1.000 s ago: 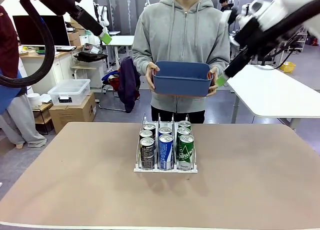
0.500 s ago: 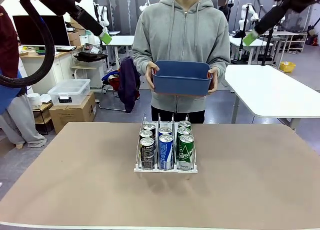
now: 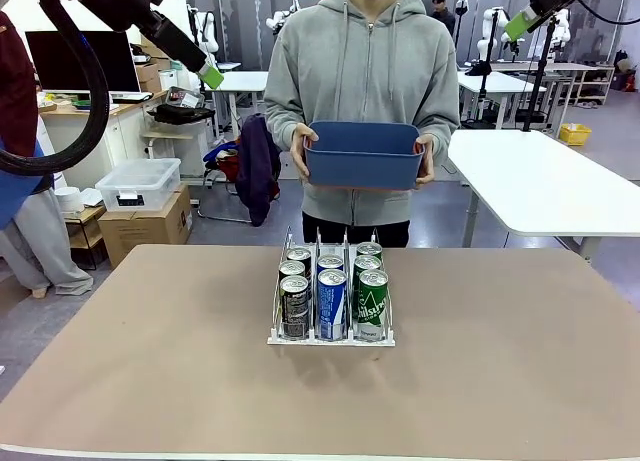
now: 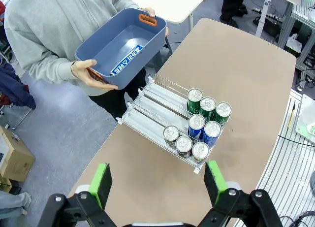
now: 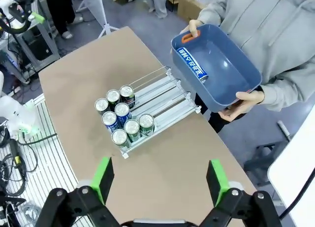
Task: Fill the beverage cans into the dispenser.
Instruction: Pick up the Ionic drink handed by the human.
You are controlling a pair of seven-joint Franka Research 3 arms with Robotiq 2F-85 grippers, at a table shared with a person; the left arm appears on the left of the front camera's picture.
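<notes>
Clear plastic, white base, three narrow lanes: the dispenser [image 3: 332,340], upright on the tan counter [image 3: 520,381], about midway across it, far end close to the edge on the person's side. Loaded with eight beverage cans [image 3: 331,303], all upright, silver tops up, bunched at the end toward the robot: three black in the lane on the robot's left, two blue-and-white in the middle lane, three green with white lettering in the lane on the right. Far stretches of all three lanes bare, plain from the left wrist view. Beyond the counter's far edge, a person [image 3: 365,71] in a grey hooded top, holding a dark blue tub [image 3: 362,166] at waist height, a hand [image 3: 300,149] on each short end, tub clear of the counter. An orange grip [image 5: 187,37] showing at one end of the tub. Lying on its side on the tub's floor, one more blue-and-white can [image 4: 125,60]. High above the counter and looking down on the dispenser, the left end effector [image 4: 158,178]: green pads [image 4: 101,182] spread wide, nothing between them, touching nothing. Likewise raised well above the counter, the right end effector [image 5: 160,180]: fingers [image 5: 215,180] wide apart, empty. From the front, both up near the top corners, well apart from dispenser, tub and hands.
</notes>
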